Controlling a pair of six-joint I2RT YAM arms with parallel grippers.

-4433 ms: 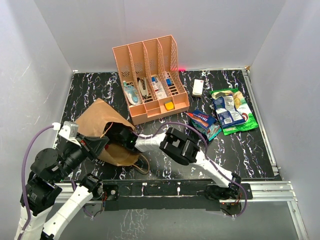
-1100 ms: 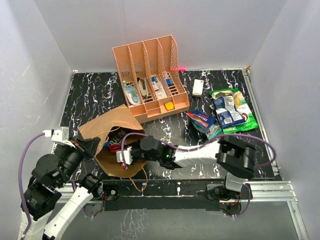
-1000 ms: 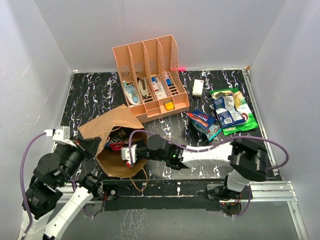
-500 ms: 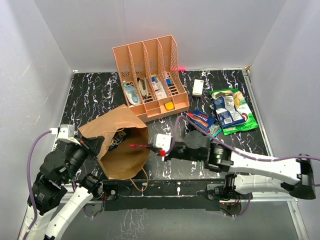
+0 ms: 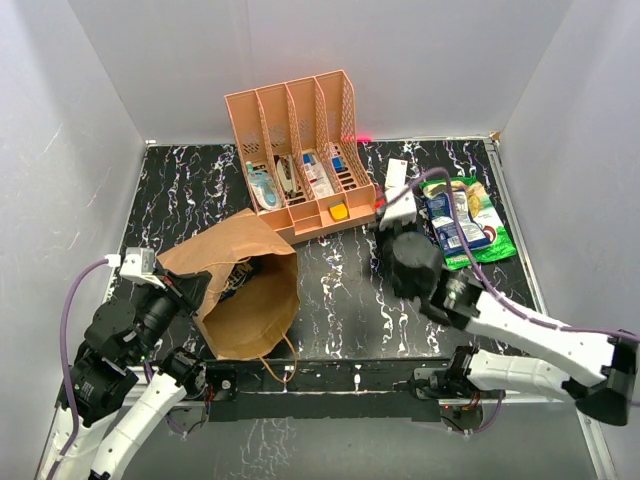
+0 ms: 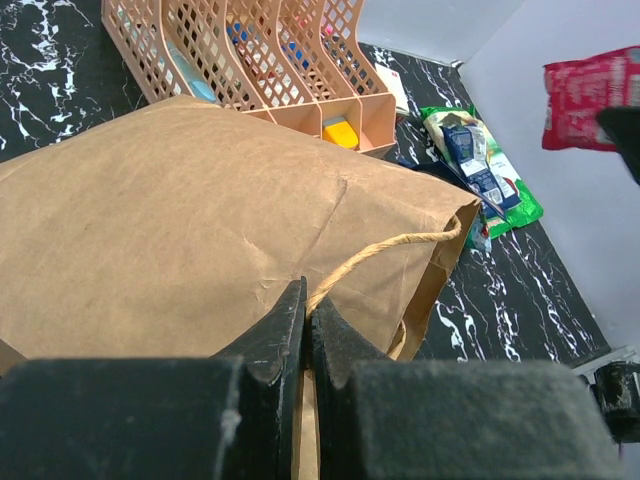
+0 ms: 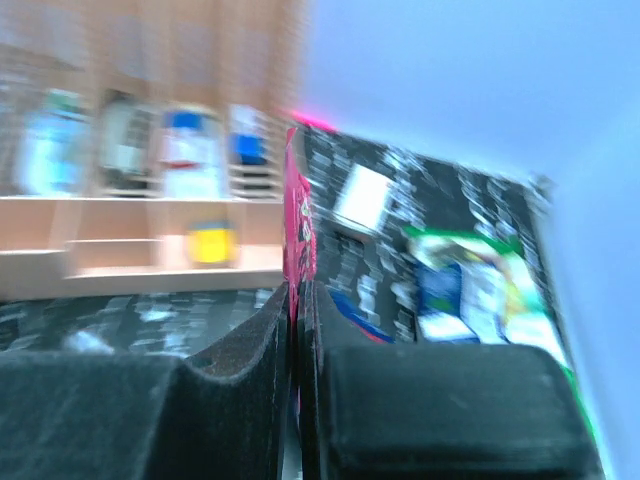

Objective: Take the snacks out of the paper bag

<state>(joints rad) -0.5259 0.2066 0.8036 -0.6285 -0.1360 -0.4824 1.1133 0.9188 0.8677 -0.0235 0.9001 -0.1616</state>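
Observation:
The brown paper bag (image 5: 248, 287) lies on its side at the front left, mouth to the right, with a dark packet (image 5: 232, 279) showing inside. My left gripper (image 6: 307, 300) is shut on the bag's loop handle (image 6: 390, 250). My right gripper (image 7: 302, 290) is shut on a red snack packet (image 7: 298, 200), held edge-on in the air in front of the rack's right end. That packet also shows at the upper right of the left wrist view (image 6: 588, 97). On the table to the right lie a green chip bag (image 5: 482, 226) and a dark blue packet (image 5: 448, 226).
An orange-pink file rack (image 5: 300, 160) with small toiletries stands at the back centre. A small white box (image 5: 395, 172) lies beside it, partly behind my right wrist. A blue-and-red packet (image 7: 357, 311) lies below the right gripper. Grey walls close the table on three sides.
My right gripper has drawn the red packet out of the bag's mouth and carried it right and back toward the snack pile. The left gripper has kept its hold on the handle.

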